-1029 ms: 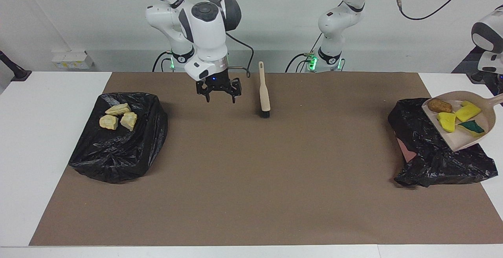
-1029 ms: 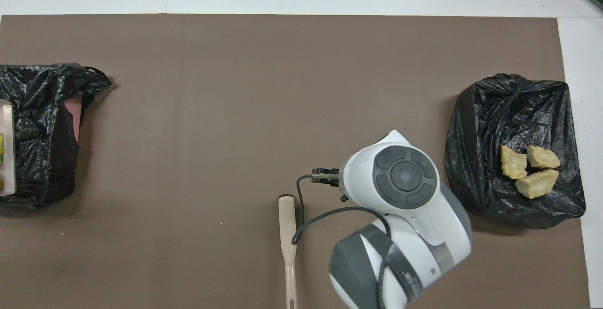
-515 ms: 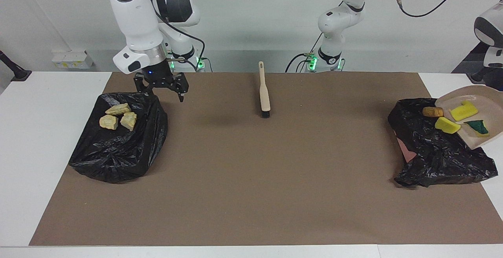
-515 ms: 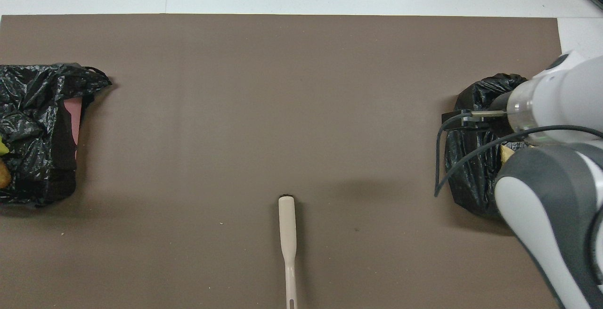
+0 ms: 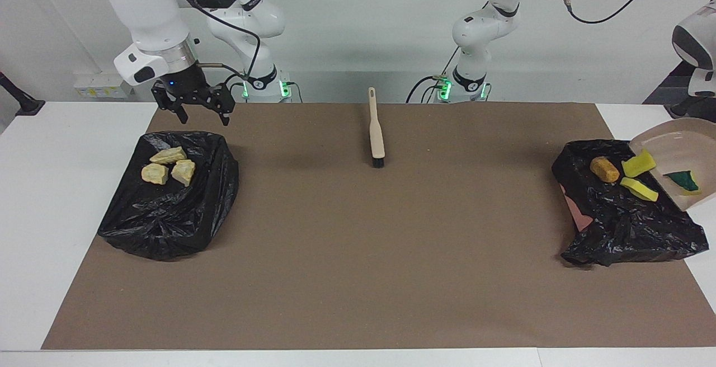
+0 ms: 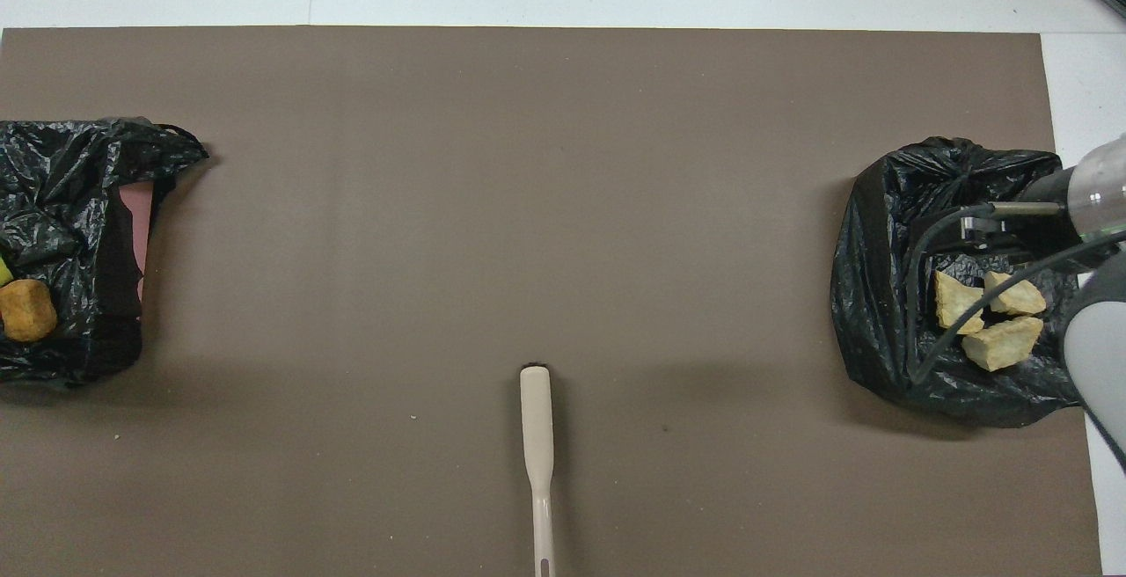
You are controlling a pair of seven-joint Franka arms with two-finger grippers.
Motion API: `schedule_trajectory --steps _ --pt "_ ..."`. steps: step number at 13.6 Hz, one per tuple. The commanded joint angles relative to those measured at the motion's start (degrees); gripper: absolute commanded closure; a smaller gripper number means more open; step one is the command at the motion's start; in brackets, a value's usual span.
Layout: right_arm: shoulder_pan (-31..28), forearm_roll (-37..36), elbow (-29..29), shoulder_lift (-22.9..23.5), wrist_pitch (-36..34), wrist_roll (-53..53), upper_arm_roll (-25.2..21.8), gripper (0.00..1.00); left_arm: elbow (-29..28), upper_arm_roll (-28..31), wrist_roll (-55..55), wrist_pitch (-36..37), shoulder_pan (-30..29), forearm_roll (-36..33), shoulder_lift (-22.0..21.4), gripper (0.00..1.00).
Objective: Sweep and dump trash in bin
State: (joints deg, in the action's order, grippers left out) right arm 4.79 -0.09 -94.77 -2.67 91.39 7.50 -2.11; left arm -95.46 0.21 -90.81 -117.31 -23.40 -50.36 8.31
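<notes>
1. Trash, group A: the brown lump and two yellow sponge pieces lie on the black bag at the right edge of the facing view. A third sponge piece, green side up, lies inside the tilted dustpan, whose lip hangs over that bag.
2. Trash, group B: three bread-like chunks rest on the second black bag at centre left of the facing view.
3. Step in hand, as judged: dumping. The pan is mostly emptied.
4. Next move, as judged: a steeper tilt or a shake of the pan to slide the last piece out onto the bag.
5. Left gripper: out of frame. Only the left arm shows, at upper right, so its jaw state cannot be told.
6. Right gripper: raised at upper left, over the bag's robot-side edge, jaws spread and empty.
7. The brush lies flat at top centre, untouched.
</notes>
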Motion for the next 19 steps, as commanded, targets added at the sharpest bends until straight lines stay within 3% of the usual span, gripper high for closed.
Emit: schedule_trajectory --steps 1,9,14,17,19 --pt "-0.7 0.4 3.3 -0.2 -3.6 -0.3 -0.8 0.0 -0.1 0.6 3.6 2.5 2.3 -4.8 -0.9 1.0" --pt "-0.7 0.3 2.5 -2.2 -4.7 -0.7 -3.2 0.0 -0.3 0.5 9.8 9.5 7.0 -13.3 -1.5 1.0" --pt "-0.4 0.2 1.8 -3.1 -7.3 -0.9 -5.2 0.0 0.3 0.2 10.0 12.2 8.2 -13.8 -1.5 1.0" --pt "0.1 0.2 1.7 -3.1 -6.7 -1.9 -6.7 0.0 0.5 -0.9 9.7 12.8 8.2 -11.8 -2.4 1.0" --pt "0.7 -0.4 1.6 -3.1 -6.3 -2.0 -6.7 0.0 0.5 -1.1 10.2 12.5 8.2 -2.9 -2.4 1.0"
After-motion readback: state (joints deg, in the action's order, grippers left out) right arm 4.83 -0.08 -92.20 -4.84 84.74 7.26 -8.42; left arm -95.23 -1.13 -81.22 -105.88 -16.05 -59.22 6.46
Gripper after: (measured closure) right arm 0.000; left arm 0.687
